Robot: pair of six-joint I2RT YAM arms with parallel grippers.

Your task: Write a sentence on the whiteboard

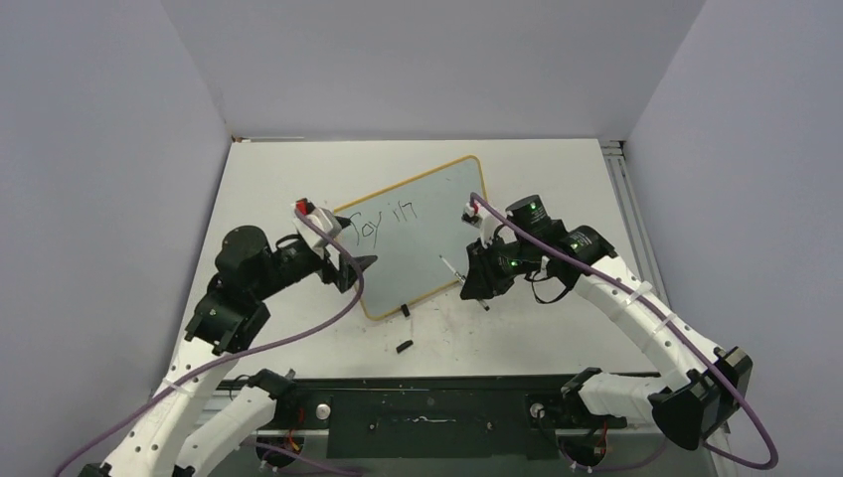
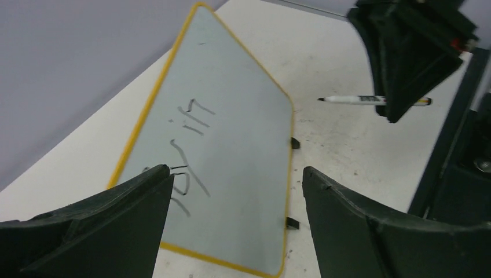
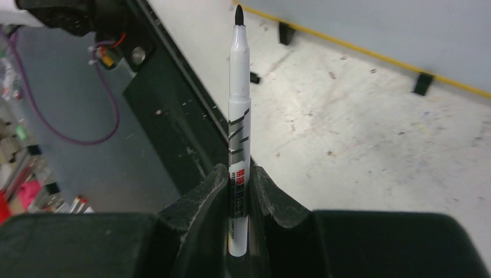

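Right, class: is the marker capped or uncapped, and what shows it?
Uncapped: the marker ends in a bare black tip, no cap over it, held in the right gripper.

High and behind at the near edge, looking down over the whole tabletop (image 1: 557,169). Left wrist: low and close, facing across the whiteboard (image 2: 243,139) toward the marker (image 2: 353,99). Right wrist: tight along that marker, catching the same whiteboard's framed edge.

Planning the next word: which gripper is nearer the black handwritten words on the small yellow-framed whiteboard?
Left. The left gripper hangs open at the yellow-framed whiteboard's near-left edge, close to the handwritten words; the right gripper, shut on a white marker, is by the near-right corner.
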